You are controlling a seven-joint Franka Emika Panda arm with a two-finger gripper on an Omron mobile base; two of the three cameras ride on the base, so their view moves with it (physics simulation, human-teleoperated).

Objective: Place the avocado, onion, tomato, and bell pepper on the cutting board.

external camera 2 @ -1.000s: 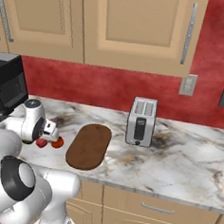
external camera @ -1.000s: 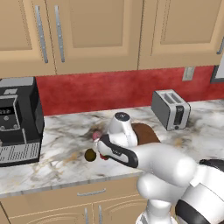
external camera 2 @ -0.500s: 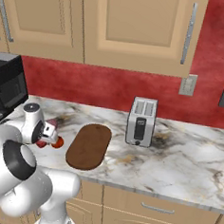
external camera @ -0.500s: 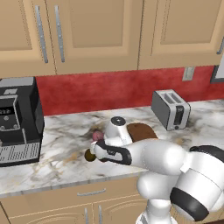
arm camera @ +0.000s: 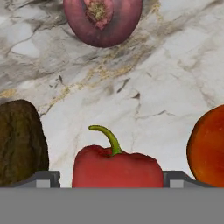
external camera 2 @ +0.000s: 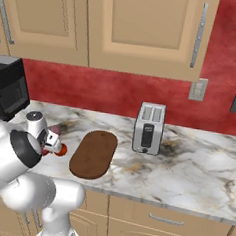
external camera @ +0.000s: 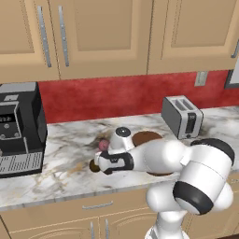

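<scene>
In the hand view a red bell pepper (arm camera: 116, 168) with a green stem sits between my two fingertips (arm camera: 43, 178), which stand wide on either side without touching it. My gripper (arm camera: 111, 178) is open and low over the counter. The dark avocado (arm camera: 19, 142) lies just left of the pepper, the tomato (arm camera: 210, 148) just right, and the pinkish-purple onion (arm camera: 103, 19) beyond. From the left base view my gripper (external camera: 100, 163) hovers beside the avocado (external camera: 94, 166) and onion (external camera: 103, 145). The oval cutting board (external camera 2: 93, 154) lies bare, right of the tomato (external camera 2: 61, 149).
A black coffee machine (external camera: 18, 126) stands at the counter's left end. A silver toaster (external camera 2: 148, 128) sits right of the board against the red wall. Wooden cabinets hang above. My own forearm covers part of the board (external camera: 147, 138) in the left base view.
My hand has moved left and down towards the cluster of produce. The produce and the board have stayed in place.
</scene>
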